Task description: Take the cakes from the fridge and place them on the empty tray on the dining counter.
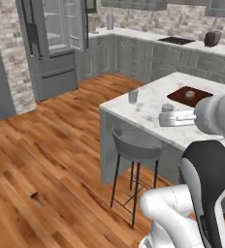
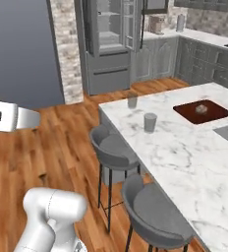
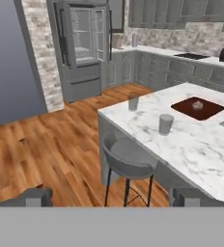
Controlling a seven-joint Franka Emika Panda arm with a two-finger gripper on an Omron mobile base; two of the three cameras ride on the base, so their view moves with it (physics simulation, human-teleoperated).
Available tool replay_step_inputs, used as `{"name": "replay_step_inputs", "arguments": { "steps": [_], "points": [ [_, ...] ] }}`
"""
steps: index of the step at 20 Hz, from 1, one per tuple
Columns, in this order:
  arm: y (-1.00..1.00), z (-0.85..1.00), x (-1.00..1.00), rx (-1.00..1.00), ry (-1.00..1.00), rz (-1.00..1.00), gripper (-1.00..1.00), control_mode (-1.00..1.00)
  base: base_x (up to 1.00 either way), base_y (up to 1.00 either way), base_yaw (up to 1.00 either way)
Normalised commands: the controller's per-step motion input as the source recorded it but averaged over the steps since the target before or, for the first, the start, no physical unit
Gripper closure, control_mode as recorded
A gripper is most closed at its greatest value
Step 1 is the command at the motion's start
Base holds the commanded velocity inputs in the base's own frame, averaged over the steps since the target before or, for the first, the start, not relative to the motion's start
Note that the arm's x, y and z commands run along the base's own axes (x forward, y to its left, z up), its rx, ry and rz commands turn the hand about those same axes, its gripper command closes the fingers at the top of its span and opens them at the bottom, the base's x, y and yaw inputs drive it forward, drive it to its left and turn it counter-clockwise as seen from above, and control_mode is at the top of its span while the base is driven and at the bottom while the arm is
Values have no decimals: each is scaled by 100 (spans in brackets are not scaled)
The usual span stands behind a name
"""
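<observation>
The fridge (image 3: 85, 43) stands far across the wooden floor with its upper doors swung open and pale shelves showing; it also appears at the back in the base views (image 1: 51, 43) (image 2: 111, 44). The cakes are too far off to make out inside it. The dining counter (image 3: 201, 144) with its white marble top runs along the right (image 1: 148, 109) (image 2: 185, 147). The tray is partly in view at the right edge. My gripper (image 3: 113, 198) is open with nothing between its fingers, high above the floor beside the counter's near corner, far from the fridge.
A dark brown-red board (image 3: 198, 108) with a small item on it lies on the counter. Two grey cups (image 3: 133, 102) (image 3: 165, 124) stand near the counter's edge. Grey stools (image 3: 128, 161) (image 2: 155, 206) line its side. Open wooden floor (image 3: 61, 140) leads to the fridge.
</observation>
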Motion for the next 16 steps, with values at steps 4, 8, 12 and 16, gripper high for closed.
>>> {"name": "replay_step_inputs", "arguments": {
  "steps": [4,8,12,16],
  "points": [
    [0,0,0,0,0,0,-100,100,100,28,14],
    [0,0,0,0,0,0,-100,100,100,22,11],
    [0,0,0,0,0,0,-100,100,100,17,12],
    [0,0,0,0,0,0,-100,100,100,8,12]
  ]
}}
